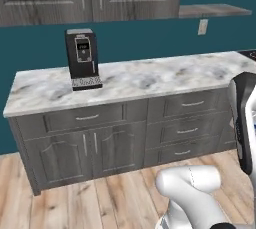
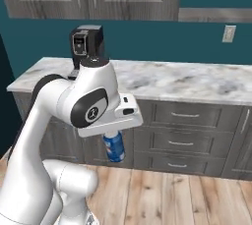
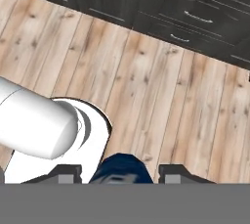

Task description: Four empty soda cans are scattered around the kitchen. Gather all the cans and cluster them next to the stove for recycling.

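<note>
Soda can (image 2: pixel 114 147), blue, pinched between the gripper (image 3: pixel 118 175) fingers above the wood floor (image 3: pixel 161 100); a slack grip in transit could drop it.

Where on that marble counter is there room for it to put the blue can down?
Most of the counter is bare: the whole stretch right of the coffee machine, out to the stove corner, and a smaller patch left of the machine. The claw holds the blue can above the wood floor.
</note>
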{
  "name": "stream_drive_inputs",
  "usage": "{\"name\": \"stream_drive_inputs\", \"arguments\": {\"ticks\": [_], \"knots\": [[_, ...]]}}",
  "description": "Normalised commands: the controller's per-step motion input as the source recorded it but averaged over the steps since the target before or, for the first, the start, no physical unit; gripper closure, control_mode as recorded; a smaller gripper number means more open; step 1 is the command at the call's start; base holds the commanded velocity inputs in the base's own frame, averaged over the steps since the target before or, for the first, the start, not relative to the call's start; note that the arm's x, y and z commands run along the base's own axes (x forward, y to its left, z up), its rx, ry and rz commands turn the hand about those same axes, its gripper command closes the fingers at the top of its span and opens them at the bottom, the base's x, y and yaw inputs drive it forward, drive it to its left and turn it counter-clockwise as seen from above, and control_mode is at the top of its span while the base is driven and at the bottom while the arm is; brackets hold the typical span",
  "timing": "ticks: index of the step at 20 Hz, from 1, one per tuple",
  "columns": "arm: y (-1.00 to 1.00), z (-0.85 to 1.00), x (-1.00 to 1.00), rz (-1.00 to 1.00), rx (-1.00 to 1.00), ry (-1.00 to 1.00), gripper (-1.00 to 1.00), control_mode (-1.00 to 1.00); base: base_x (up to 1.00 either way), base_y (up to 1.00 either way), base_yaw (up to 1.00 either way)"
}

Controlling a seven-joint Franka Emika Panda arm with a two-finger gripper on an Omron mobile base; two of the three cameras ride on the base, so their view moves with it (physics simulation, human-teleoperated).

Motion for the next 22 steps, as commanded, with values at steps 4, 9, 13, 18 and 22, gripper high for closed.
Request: {"name": "stream_drive_inputs", "arguments": {"ticks": [4, 9, 13, 18, 22], "knots": [[0.0, 0.0, 0.0, 0.0, 0.0, 0.0, 1.0, 1.0, 0.8, -0.6, 0.0], [0.0, 0.0, 0.0, 0.0, 0.0, 0.0, 1.0, 1.0, 0.75, -0.76, 0.0], [0.0, 0.0, 0.0, 0.0, 0.0, 0.0, 1.0, 1.0, 0.61, -0.86, 0.0], [0.0, 0.0, 0.0, 0.0, 0.0, 0.0, 1.0, 1.0, 0.61, -0.89, 0.0], [0.0, 0.0, 0.0, 0.0, 0.0, 0.0, 1.0, 1.0, 0.88, -0.63, 0.0]]}}
